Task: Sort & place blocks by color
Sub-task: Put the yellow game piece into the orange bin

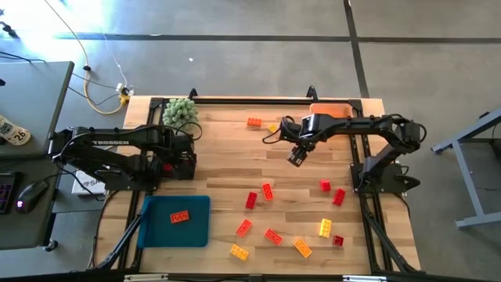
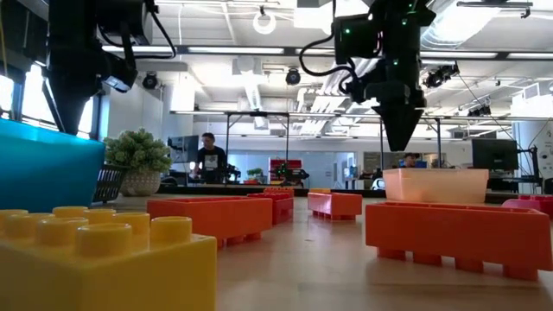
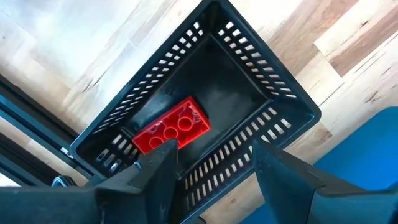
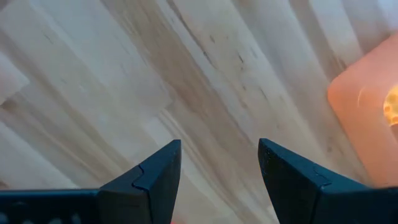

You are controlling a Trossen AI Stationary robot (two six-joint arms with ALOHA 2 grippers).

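Left gripper [image 3: 208,171] over black basket [image 3: 283,102] at left-centre of high view, fingers spread apart, nothing held; one red block [image 3: 171,127] lying loose on basket floor. Right gripper [image 1: 296,157] hanging above bare wood at upper centre, fingers apart, empty. Red and yellow blocks [image 1: 268,190] scattered across lower right of table [image 1: 227,157]. One orange block on blue tray [image 1: 196,227], lower left.
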